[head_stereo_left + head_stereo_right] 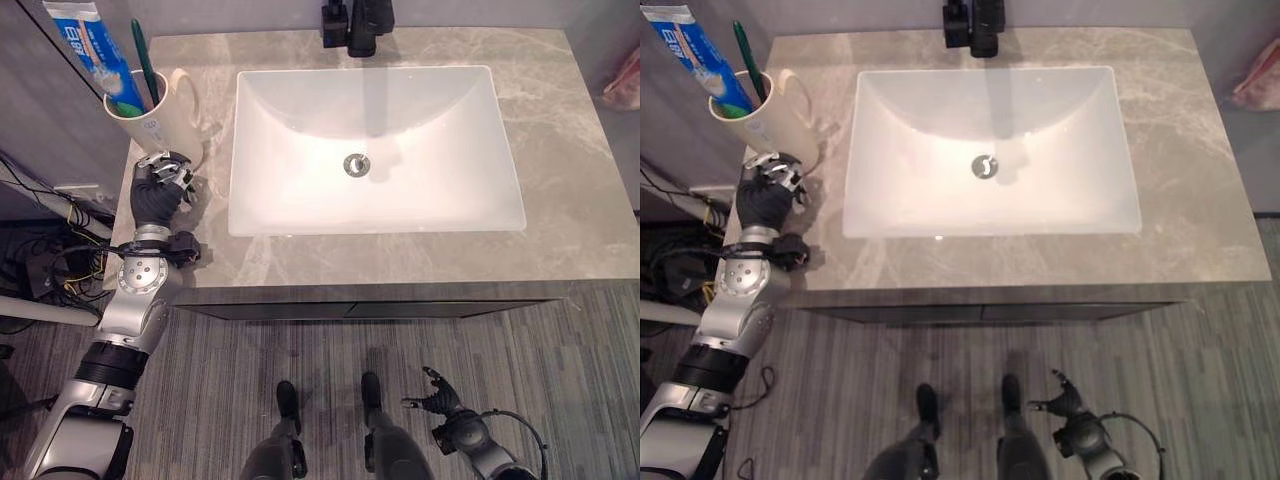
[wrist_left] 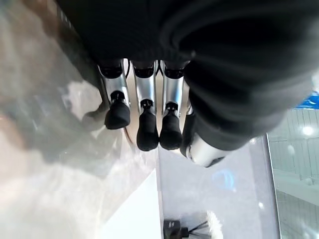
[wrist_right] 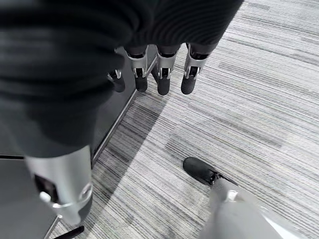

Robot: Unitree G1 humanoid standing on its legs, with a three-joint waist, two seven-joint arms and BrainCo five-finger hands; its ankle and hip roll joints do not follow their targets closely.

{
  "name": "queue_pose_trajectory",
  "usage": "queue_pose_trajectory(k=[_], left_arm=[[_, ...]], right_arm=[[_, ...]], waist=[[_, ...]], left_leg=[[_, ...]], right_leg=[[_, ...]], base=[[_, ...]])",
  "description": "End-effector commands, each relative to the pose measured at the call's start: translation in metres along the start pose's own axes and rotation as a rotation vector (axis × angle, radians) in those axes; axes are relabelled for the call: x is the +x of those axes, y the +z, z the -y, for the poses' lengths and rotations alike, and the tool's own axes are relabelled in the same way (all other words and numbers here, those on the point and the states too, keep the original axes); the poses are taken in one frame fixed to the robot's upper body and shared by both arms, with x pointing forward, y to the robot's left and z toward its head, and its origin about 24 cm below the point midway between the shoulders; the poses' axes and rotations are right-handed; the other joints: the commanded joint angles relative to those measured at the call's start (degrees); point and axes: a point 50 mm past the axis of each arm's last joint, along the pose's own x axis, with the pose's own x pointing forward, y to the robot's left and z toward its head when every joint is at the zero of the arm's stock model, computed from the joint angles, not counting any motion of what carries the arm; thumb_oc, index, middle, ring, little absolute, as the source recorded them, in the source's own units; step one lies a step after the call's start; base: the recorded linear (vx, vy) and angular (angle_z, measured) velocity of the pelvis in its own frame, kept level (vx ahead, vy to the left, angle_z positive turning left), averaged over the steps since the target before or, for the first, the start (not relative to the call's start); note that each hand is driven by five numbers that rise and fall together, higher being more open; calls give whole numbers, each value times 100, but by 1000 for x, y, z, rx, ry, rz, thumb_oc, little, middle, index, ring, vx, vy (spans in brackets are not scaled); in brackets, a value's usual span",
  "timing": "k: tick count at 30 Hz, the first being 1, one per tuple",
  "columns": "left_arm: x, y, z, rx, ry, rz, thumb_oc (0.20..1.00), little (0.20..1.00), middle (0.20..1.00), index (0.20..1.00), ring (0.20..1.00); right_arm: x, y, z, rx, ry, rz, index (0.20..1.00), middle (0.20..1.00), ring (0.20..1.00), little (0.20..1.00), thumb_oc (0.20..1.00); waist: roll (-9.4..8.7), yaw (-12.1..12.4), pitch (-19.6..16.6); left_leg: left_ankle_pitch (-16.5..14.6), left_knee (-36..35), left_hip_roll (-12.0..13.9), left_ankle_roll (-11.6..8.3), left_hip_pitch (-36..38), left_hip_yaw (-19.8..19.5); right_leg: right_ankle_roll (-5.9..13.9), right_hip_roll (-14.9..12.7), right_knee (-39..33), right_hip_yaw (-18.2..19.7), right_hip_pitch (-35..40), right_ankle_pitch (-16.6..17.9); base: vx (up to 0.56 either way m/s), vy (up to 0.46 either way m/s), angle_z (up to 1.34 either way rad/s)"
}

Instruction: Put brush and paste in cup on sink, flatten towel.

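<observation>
A cream cup [image 1: 160, 118] with a handle stands on the grey counter's back left corner. In it are a blue-and-white toothpaste tube [image 1: 95, 50] and a green toothbrush [image 1: 143, 62], both upright. My left hand [image 1: 160, 190] rests over the counter just in front of the cup, apart from it, with its fingers [image 2: 147, 129] relaxed and empty. My right hand [image 1: 440, 402] hangs low over the floor, open, its fingers [image 3: 162, 74] holding nothing. A pink cloth [image 1: 625, 85] shows at the far right edge, beyond the counter.
A white rectangular sink [image 1: 250, 200] with a metal drain [image 1: 356, 164] fills the middle of the marble counter [image 1: 565, 200]. A black faucet [image 1: 352, 25] stands behind it. Dark cabinet fronts and striped grey flooring [image 1: 560, 380] lie below.
</observation>
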Motion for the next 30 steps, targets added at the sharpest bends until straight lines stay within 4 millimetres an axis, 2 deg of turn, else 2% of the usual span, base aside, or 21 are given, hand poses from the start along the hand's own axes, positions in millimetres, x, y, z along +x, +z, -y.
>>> queue_pose_trajectory(k=[1,7,16,20,30], left_arm=[[-10,-15,-15,75,6,-62,200,200,200,200,200],[-23,-14,-29,83,20,-61,200,200,200,200,200],[-26,-13,-39,86,58,-55,200,200,200,200,200],[-22,-10,-39,86,66,-42,200,200,200,200,200],[3,0,-39,100,119,-10,200,200,200,200,200]], right_arm=[[-1,0,-2,-8,-2,5,1000,1000,1000,1000,1000],[-3,-12,1,-25,-8,-33,1000,1000,1000,1000,1000],[-1,-7,6,-35,-17,-13,1000,1000,1000,1000,1000],[-1,-9,6,-33,-17,-18,1000,1000,1000,1000,1000],[-6,-23,1,-16,-6,-70,1000,1000,1000,1000,1000]], waist=[[-212,18,-132],[-195,87,-202],[-183,127,-216],[-186,118,-215],[-225,-19,-174]], left_leg=[[-168,23,339,-363,202,22],[-191,23,357,-376,259,14],[-194,23,385,-392,293,-5],[-187,23,397,-399,287,6],[-181,23,400,-395,227,86]], right_leg=[[476,-726,-8,20,-208,420],[473,-724,-8,-26,-125,374],[454,-706,-8,-59,-98,356],[454,-702,-8,-54,-108,359],[473,-675,-8,29,-247,422]], base=[[0,0,0],[0,0,0],[1,-3,1],[0,0,0],[0,0,0]])
